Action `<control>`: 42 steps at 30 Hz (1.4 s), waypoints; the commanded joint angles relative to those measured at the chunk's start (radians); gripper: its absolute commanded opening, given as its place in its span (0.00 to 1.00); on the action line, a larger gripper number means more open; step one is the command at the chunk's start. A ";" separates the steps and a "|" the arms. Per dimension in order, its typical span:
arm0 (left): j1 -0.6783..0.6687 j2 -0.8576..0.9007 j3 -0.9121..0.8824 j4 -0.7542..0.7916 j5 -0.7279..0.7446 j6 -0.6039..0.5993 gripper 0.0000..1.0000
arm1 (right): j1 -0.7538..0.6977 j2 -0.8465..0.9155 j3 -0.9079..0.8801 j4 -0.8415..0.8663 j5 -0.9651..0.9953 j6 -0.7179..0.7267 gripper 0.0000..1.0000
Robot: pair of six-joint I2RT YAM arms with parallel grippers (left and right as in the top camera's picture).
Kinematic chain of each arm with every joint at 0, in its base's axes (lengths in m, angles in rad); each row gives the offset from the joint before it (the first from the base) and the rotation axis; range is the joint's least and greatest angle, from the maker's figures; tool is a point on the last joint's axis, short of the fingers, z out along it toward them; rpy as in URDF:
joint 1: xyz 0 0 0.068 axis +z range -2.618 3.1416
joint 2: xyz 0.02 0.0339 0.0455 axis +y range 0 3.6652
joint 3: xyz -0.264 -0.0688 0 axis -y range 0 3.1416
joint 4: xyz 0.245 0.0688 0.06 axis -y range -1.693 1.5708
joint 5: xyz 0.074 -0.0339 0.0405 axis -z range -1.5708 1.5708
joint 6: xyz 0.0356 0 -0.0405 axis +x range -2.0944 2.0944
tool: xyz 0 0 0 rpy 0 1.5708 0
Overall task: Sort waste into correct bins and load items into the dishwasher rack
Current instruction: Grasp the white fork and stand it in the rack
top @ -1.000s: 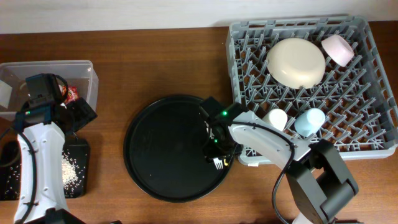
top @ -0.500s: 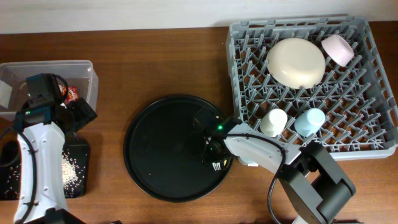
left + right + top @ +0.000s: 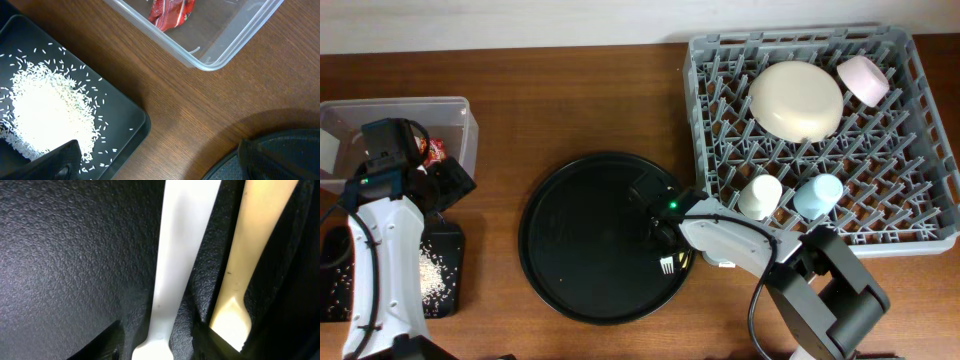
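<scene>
My right gripper is low over the right edge of the round black tray. Fork tines poke out just below it. In the right wrist view the fingers straddle a white handle, with a gap on its left side. The gripper is partly open. A pale yellow handle, probably the spoon's, lies just right of the jaws. My left gripper hangs wide open and empty between the clear box and the black tray of rice.
A red wrapper lies in the clear box. The grey rack holds the cream plate, pink bowl, white cup and light blue cup. The rack's near left corner is close to my right arm.
My right gripper has sunk onto the round tray's right edge and its jaws have narrowed around the white handle. The left arm has not moved.
</scene>
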 commanded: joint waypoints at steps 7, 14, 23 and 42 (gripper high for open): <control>0.002 0.001 0.008 0.002 0.003 -0.013 0.99 | 0.040 0.016 -0.008 0.033 0.078 0.066 0.40; 0.002 0.001 0.008 0.002 0.003 -0.013 0.99 | 0.061 0.031 -0.008 0.037 0.152 0.088 0.39; 0.002 0.001 0.008 0.002 0.003 -0.013 0.99 | 0.061 0.031 -0.008 0.036 0.157 0.088 0.30; 0.002 0.001 0.008 0.002 0.003 -0.013 0.99 | 0.060 -0.005 0.049 -0.018 0.157 0.087 0.17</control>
